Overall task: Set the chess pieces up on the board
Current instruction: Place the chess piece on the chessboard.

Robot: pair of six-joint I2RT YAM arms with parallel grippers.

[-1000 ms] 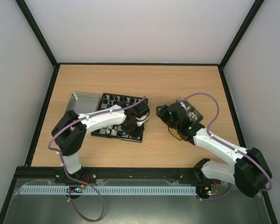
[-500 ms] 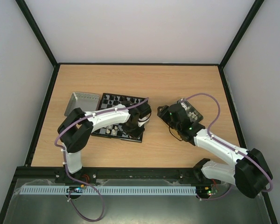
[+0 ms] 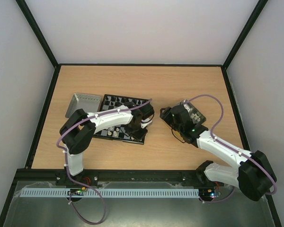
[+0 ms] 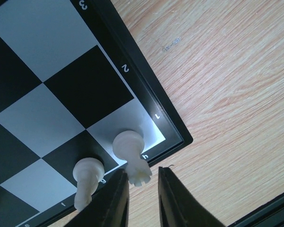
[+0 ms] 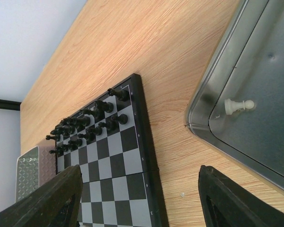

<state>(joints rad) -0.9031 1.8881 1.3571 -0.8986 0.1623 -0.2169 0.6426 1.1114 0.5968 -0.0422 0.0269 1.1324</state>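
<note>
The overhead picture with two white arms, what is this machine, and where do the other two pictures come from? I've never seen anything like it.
Those are two robot arms bolted to a wooden table, filmed from above: the left arm and the right arm. The other pictures come from cameras on their wrists. On the table are a chessboard with black pieces along its far side, a grey tray and a metal tin. The left gripper has its jaws slightly apart around a white piece on the board's corner square, a second white piece beside it. The right gripper is wide open and empty, near the tin, where one white pawn lies.
</note>
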